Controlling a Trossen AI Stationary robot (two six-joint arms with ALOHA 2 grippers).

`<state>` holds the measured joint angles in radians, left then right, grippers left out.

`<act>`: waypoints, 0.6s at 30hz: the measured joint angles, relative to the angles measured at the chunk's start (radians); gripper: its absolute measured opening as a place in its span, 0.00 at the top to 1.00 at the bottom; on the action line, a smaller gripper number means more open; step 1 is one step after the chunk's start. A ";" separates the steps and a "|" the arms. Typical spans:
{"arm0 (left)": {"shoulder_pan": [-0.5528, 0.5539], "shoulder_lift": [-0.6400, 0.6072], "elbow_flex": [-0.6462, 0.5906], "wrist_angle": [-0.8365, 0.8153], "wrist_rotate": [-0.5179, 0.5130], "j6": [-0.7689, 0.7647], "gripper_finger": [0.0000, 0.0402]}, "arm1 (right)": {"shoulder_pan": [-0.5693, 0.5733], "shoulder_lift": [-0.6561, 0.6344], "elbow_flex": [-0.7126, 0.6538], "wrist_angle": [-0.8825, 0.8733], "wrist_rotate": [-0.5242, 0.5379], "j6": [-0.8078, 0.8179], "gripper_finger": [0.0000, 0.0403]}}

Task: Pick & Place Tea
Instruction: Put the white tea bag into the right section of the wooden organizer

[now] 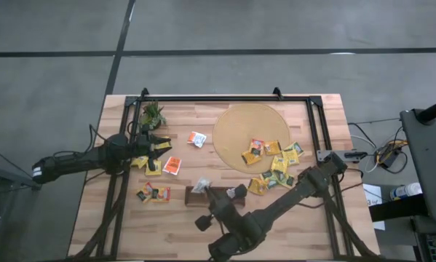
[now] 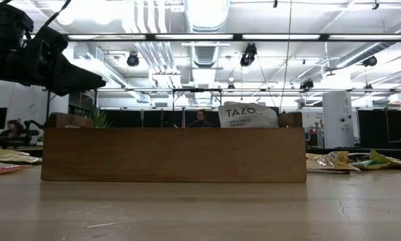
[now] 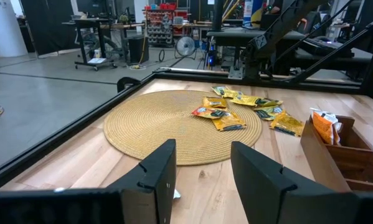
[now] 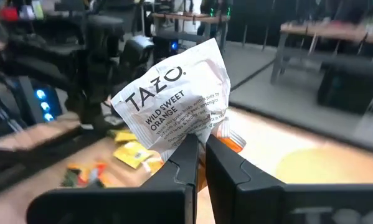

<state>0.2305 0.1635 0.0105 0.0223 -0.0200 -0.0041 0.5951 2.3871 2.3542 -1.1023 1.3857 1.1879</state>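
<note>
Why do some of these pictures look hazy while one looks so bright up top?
Low view: ceiling lights glare white, leaving the wooden tray in shade. Right wrist view: the background is smeared; only the Tazo sachet in the right hand reads sharp. High view: even, soft light.

I see a tan round mat [image 1: 251,127] with a woven spiral pattern on the pale wood-grain table [image 1: 305,218]. On the mat and along its edge, sachets [image 1: 273,164] are mostly yellow with dark marks. Well off the mat, one sachet [image 1: 172,165] is orange, and a white-and-orange one [image 1: 197,138] lies just beside the mat. The tray [image 2: 173,154] near the mat is brown wood. Over the tray, the white sachet [image 4: 174,102] carries black lettering, "TAZO WILD SWEET ORANGE". The plant [image 1: 152,115] is green. Both arms are dark.
</note>
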 joint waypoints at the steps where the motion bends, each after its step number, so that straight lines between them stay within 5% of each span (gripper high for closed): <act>1: 0.000 0.000 0.000 0.000 0.000 0.000 0.63 | 0.000 0.000 -0.002 -0.001 0.000 0.043 0.97; 10: 0.000 0.000 0.000 0.000 0.000 0.000 0.63 | 0.064 0.000 -0.045 -0.248 0.009 0.556 0.97; 18: 0.000 0.000 0.000 0.000 0.000 0.000 0.63 | 0.108 0.000 -0.258 -0.406 -0.213 1.009 0.97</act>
<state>0.2304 0.1635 0.0105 0.0223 -0.0200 -0.0042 0.7028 2.3871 2.0965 -1.5079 1.1729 2.1970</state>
